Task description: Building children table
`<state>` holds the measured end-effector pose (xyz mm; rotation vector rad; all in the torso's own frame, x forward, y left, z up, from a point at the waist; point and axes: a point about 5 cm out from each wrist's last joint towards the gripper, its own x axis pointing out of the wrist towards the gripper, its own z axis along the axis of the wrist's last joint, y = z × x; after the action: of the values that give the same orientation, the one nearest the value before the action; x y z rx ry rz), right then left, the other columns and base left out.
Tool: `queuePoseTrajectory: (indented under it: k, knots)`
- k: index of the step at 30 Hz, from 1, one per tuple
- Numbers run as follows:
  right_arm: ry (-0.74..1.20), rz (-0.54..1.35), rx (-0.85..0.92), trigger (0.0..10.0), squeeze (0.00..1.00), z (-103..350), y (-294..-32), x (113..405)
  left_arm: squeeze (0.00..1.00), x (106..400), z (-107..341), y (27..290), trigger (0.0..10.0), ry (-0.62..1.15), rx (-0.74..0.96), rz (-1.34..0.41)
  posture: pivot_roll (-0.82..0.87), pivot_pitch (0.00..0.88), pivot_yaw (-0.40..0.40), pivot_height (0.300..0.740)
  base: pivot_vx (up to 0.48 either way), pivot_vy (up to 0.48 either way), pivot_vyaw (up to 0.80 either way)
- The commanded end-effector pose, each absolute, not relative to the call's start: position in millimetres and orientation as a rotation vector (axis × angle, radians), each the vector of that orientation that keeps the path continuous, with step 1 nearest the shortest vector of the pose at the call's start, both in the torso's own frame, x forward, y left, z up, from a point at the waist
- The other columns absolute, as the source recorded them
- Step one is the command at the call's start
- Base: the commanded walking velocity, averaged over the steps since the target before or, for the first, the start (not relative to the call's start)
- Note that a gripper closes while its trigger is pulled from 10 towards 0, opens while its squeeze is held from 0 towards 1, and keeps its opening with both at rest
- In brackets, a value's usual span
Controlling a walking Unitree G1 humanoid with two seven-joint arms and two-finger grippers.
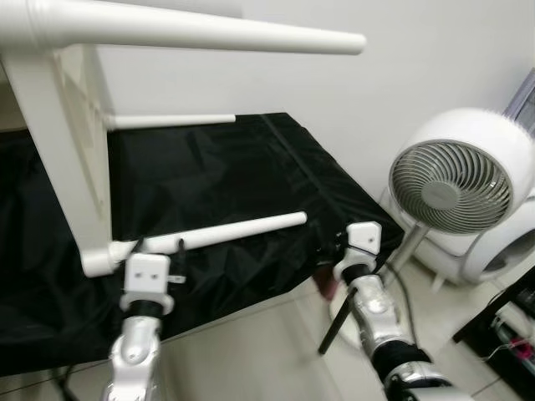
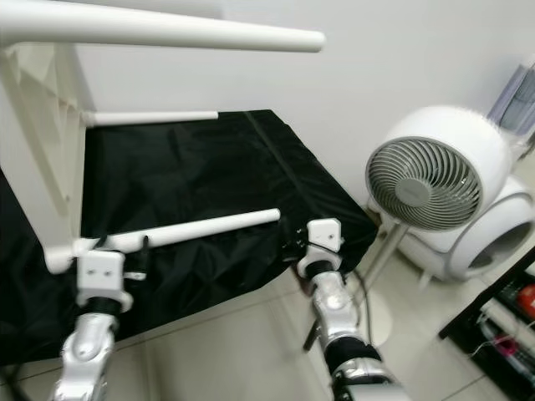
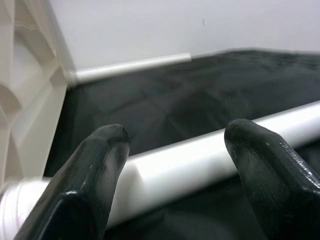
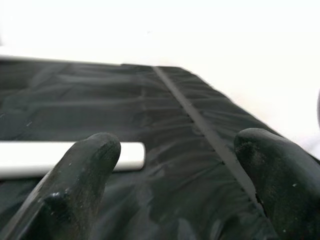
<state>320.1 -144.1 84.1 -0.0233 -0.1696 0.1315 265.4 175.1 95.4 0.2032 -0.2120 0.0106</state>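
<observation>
The white table (image 1: 63,125) stands on its side on the black cloth (image 1: 217,184), top panel upright at the robot's left, legs pointing out toward the right. One leg (image 1: 192,35) runs high across the head view, another (image 1: 171,121) sits farther back by the wall, and the near lower leg (image 1: 221,232) stretches low over the cloth.

Left gripper (image 3: 175,170) is right at that near leg, close to where it joins the top. Its fingers (image 3: 95,170) are spread, both on the same side of the white tube, and whether they touch it is hard to tell from here.

Right gripper (image 4: 175,180) hovers over the cloth's near edge, just past the leg's free tip, jaws wide apart and empty. The leg's end shows between its fingers (image 4: 85,175) in the wrist view.

Off to the right, a white fan (image 1: 451,180) stands on the tiled floor (image 1: 251,342), a round white housing (image 1: 510,242) behind it.
</observation>
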Motion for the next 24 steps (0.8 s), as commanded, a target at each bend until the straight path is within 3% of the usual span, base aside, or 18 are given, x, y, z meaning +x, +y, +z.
queuePoseTrajectory:
  k: [1,3,24]
  knots:
    - [-0.158,0.130,-0.028,10.0,0.00,83.2,-146.3,319.7,0.00,266.1,94.3,175.8,10.0,-0.202,0.173,0.056,0.21,0.000,-0.071,0.740,0.000,0.000,0.80]
    - [-0.163,0.129,-0.033,10.0,0.00,84.5,-146.3,319.9,0.00,266.9,95.9,176.4,10.0,-0.205,0.177,0.062,0.21,0.000,-0.070,0.740,0.000,0.000,0.79]
    - [-0.171,0.157,-0.038,10.0,0.00,87.8,-153.9,311.7,0.00,261.2,106.9,179.9,10.0,-0.213,0.227,0.037,0.21,0.000,-0.081,0.740,0.000,0.000,0.00]
